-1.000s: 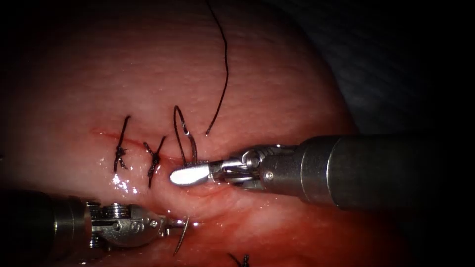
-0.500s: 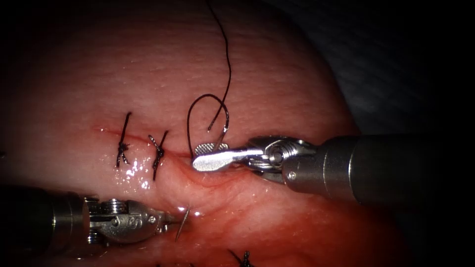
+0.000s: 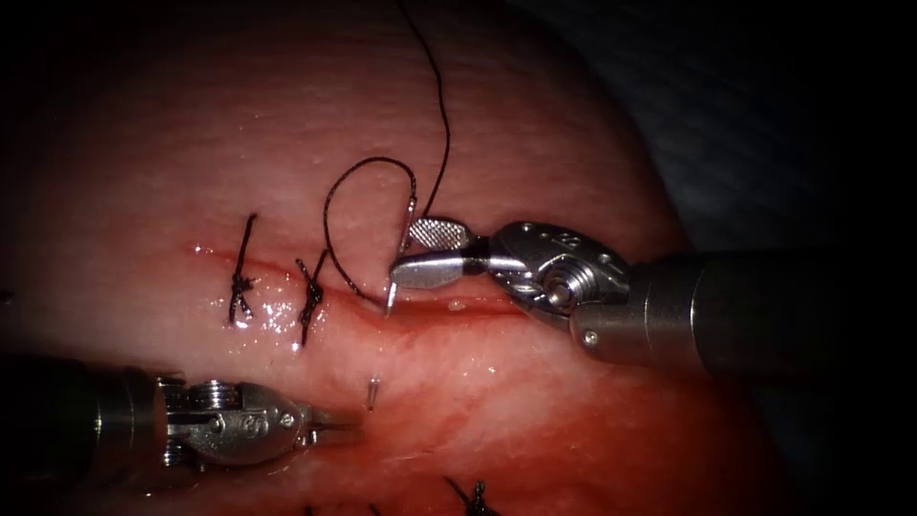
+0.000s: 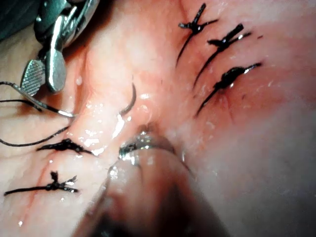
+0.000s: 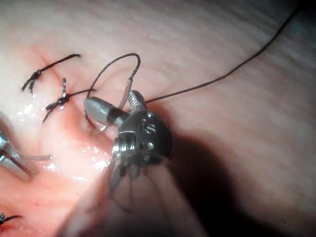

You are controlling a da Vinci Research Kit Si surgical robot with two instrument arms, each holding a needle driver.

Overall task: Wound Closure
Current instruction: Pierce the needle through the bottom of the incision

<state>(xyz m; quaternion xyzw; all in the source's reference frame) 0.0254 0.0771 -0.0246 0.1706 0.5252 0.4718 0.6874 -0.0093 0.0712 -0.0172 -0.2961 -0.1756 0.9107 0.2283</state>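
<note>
The curved needle [image 3: 402,250] stands steeply at the cut [image 3: 458,308], just right of two tied stitches. Its tail points up and its body enters the tissue [image 3: 287,124] at the cut's edge. Its short tip [image 3: 373,392] pokes out of the tissue on the near side. My right tool [image 3: 413,253] comes in from the right with jaws apart, and the needle's upper part lies between their tips [image 5: 125,98]. My left tool [image 3: 339,432] lies low at the left, jaws slightly apart and holding nothing, a little left of the needle tip [image 4: 131,98]. Dark thread [image 3: 441,115] loops from the tail and runs up.
Two knotted stitches [image 3: 239,277] [image 3: 308,296] cross the cut left of the needle. Several more tied stitches [image 4: 222,44] lie on the near tissue. Red fluid wets the tissue around the cut. The right tool's thick shaft [image 3: 745,311] spans the right side.
The needle left my left tool's jaws and its tip now sticks out far less. My right tool rose up and to the right, its jaws parted around the needle's upper part. The thread loop widened.
</note>
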